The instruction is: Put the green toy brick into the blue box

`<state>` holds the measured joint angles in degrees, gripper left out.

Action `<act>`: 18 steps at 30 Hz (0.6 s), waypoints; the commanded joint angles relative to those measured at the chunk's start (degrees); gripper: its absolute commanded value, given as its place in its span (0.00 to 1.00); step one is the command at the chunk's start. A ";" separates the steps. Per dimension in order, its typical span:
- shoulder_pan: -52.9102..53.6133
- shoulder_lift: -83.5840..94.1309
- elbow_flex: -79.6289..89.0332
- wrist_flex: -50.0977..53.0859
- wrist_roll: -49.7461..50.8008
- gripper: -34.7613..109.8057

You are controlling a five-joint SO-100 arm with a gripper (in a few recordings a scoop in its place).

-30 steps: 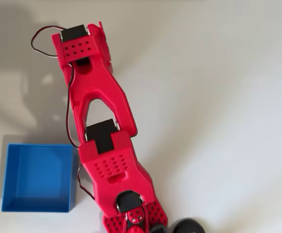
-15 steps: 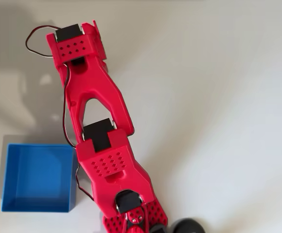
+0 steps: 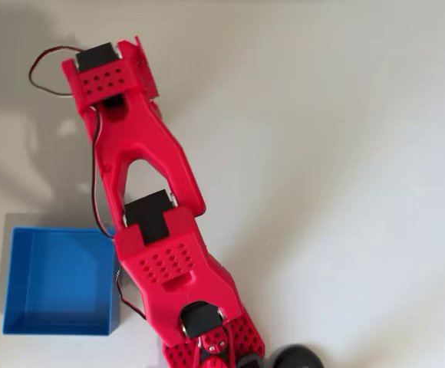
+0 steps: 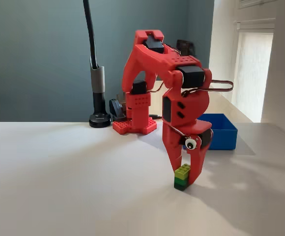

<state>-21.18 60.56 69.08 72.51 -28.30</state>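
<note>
Nearest the camera in the fixed view, the green toy brick (image 4: 182,177) stands on the pale worktop (image 4: 59,187), lime on top with a darker green lower part. The red arm's pincer (image 4: 183,172) points straight down over it, and its two fingers are clamped on the green toy brick, one finger (image 4: 172,152) against the brick's left side and the other just behind and to its right. Whether the brick's base touches the worktop or sits a hair above it cannot be told; a soft shadow lies directly under and to the right of it. A small googly eye (image 4: 190,143) is stuck on the pincer's body just above the fingers.

Behind the pincer, to the right in the fixed view, the blue box (image 4: 220,131) rests on the worktop, well apart from the brick and partly hidden by the arm. In the overhead view the blue box (image 3: 60,280) sits at the lower left, just beside the arm's lower link, and its inside is bare.

Farther back, the arm's red base (image 4: 135,127) stands on the worktop. To its left is a black round-footed stand (image 4: 99,118) with a black pole rising out of the picture, in front of a dark teal wall (image 4: 34,59).
</note>
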 commanded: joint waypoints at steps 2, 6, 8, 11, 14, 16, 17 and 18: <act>-2.72 14.59 4.04 0.79 -0.26 0.24; -4.22 19.78 8.96 0.88 -0.53 0.24; -5.10 22.06 10.63 1.58 -0.79 0.24; -6.77 24.96 12.04 3.25 -0.88 0.24; -8.79 27.69 13.36 4.92 -0.88 0.24; -10.46 29.62 14.41 5.54 -0.88 0.24; -11.43 30.67 15.03 5.89 -0.88 0.24; -12.30 31.55 15.47 6.24 -0.88 0.24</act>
<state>-29.97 83.50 84.11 76.99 -28.74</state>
